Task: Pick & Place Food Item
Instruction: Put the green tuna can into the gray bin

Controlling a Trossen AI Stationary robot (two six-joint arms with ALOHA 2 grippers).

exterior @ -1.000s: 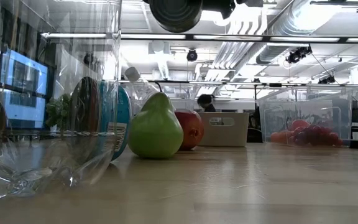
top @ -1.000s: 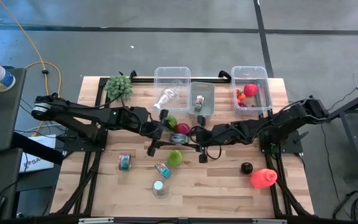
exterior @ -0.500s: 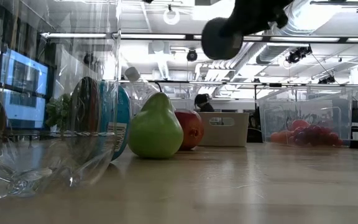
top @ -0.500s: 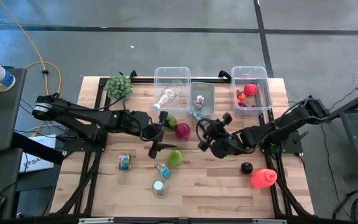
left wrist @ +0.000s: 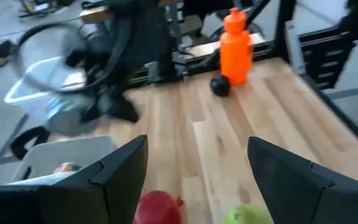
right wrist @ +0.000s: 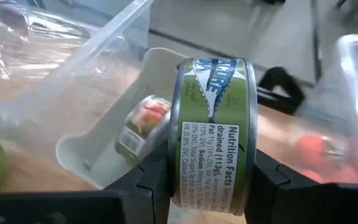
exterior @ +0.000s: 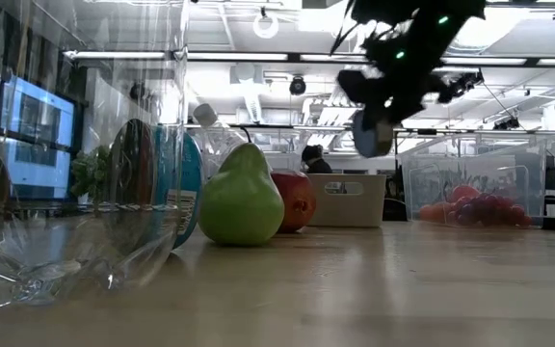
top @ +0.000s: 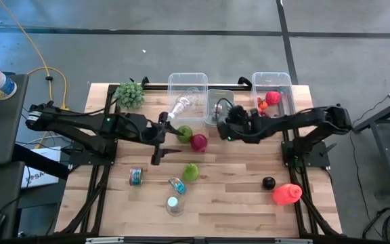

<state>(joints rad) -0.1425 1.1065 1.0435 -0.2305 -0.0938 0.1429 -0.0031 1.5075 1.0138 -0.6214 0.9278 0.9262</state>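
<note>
My right gripper (top: 219, 123) is shut on a green-labelled can (right wrist: 211, 134) and hangs above the near end of the grey bin (top: 221, 105), which holds another can (right wrist: 140, 126). In the low view the gripper and can (exterior: 372, 133) show high above the table. My left gripper (top: 170, 139) stands open in the air left of the red apple (top: 199, 141) and the green fruit (top: 184, 133), holding nothing. A green pear (top: 191, 171) stands on the table nearer the front. My right gripper pinches the can between its two fingers (right wrist: 151, 180), one on each flat end (right wrist: 178, 155). The can stands on edge with its labelled round wall toward the wrist camera. It is lifted clear of the table and the bin.
Clear bins (top: 187, 87) (top: 273, 91) flank the grey one; the right one holds red fruit. A green plant (top: 130, 95) is at the far left. Two teal cans (top: 136, 176), a cup (top: 173, 205), black ball (top: 269, 182) and orange bottle (top: 286, 194) lie nearer the front.
My right gripper has carried the can from the middle of the table, where it met my left gripper, toward the far edge, rolling its wrist on the way, and now hangs at the grey bin. My left gripper has drawn back toward the table's left.
</note>
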